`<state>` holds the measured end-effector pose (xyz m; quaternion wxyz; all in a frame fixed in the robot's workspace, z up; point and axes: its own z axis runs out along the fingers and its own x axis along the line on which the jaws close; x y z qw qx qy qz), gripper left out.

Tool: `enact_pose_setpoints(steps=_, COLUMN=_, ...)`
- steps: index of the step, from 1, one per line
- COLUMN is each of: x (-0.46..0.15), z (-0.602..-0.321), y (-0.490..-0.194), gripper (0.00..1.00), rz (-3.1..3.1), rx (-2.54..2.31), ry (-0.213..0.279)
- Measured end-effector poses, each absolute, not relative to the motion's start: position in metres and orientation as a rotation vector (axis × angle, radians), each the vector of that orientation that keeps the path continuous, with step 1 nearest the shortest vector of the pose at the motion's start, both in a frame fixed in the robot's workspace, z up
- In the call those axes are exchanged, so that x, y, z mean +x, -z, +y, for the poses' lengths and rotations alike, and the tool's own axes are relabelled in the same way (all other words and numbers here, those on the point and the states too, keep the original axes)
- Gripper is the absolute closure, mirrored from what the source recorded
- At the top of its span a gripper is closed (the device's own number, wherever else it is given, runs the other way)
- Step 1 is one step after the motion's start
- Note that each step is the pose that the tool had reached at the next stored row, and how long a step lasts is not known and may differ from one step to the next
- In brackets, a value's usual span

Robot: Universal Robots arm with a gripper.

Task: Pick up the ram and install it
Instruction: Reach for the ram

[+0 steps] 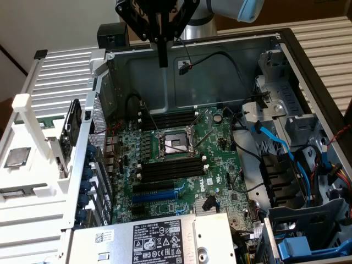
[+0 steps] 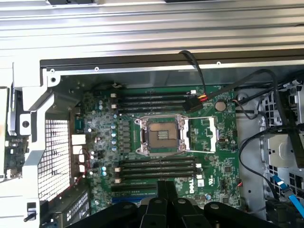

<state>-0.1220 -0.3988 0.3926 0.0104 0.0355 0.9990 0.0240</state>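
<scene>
Claw (image 1: 163, 64) pressed together, empty — the ram (image 1: 73, 124) sits well apart, toward the exterior view's left.

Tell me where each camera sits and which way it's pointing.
Exterior view: off the arm, raised beside the open computer case, looking down into it; the arm and shut tool hang above.
Wrist view: on the wrist, looking down on the motherboard; the tool shows.
Both share the motherboard, its CPU socket and the tool.

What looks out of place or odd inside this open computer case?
The processor socket stands open and looks empty, its metal cover plate swung aside; the memory slots flanking it are empty too.
</scene>
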Motion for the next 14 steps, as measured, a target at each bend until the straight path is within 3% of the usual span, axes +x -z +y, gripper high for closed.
enact_pose_setpoints(steps=14, x=-0.168, z=-0.415, y=-0.392, gripper=0.90, rz=3.117, rx=0.110, ry=-0.075)
